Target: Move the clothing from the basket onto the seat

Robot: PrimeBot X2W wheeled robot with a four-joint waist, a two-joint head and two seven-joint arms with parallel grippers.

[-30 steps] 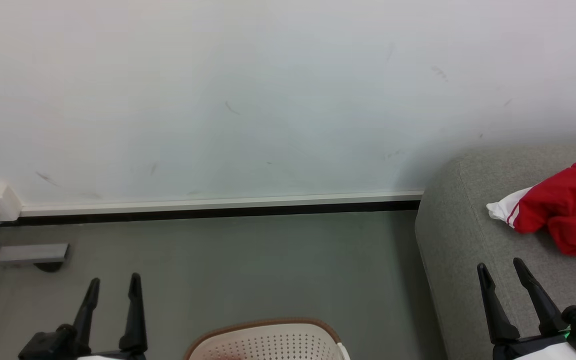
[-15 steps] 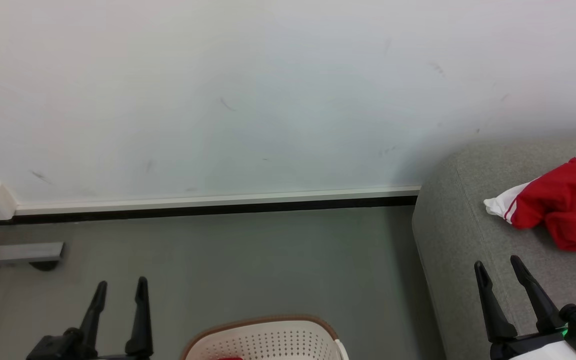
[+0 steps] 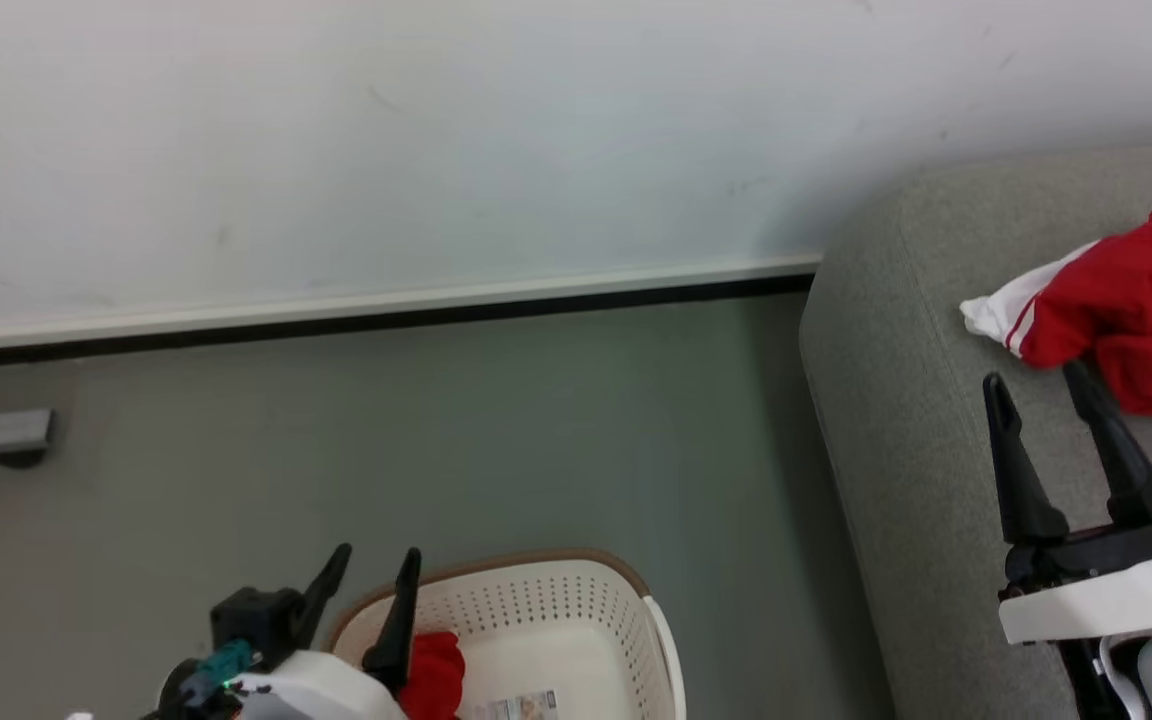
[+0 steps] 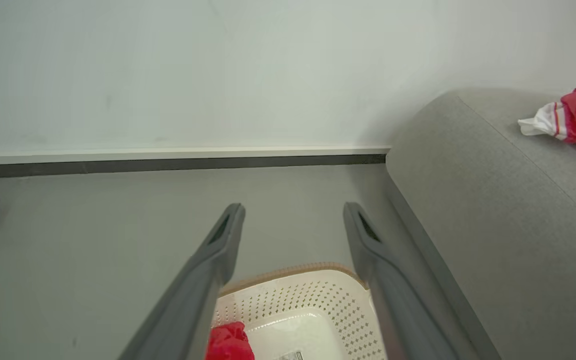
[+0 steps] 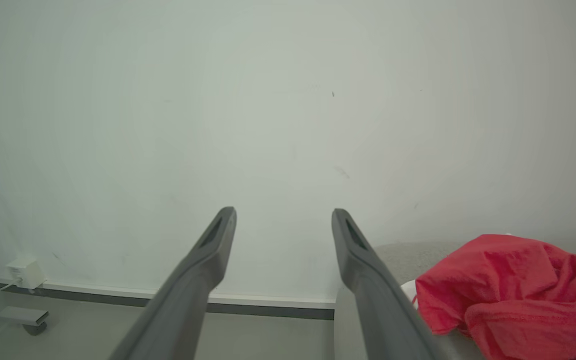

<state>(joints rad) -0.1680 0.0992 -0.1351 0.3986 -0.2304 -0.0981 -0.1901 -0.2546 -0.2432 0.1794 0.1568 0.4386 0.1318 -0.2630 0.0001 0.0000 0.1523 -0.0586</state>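
One red garment (image 3: 1146,300) is laid on the seat (image 3: 896,450), one red piece (image 3: 433,672) is left in the basket (image 3: 536,600); left fingers (image 3: 398,620) and right fingers (image 3: 1016,470) are held open, nothing gripped.

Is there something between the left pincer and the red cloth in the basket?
Nothing visible does. The open left pincer hangs over the rim of the basket, and the red cloth lies uncovered inside, right beside one finger.

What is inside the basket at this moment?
Inside the basket, a crumpled red garment lies at its left side and a paper label on its bare bottom. The left gripper and the picture's lower edge cover the rest.
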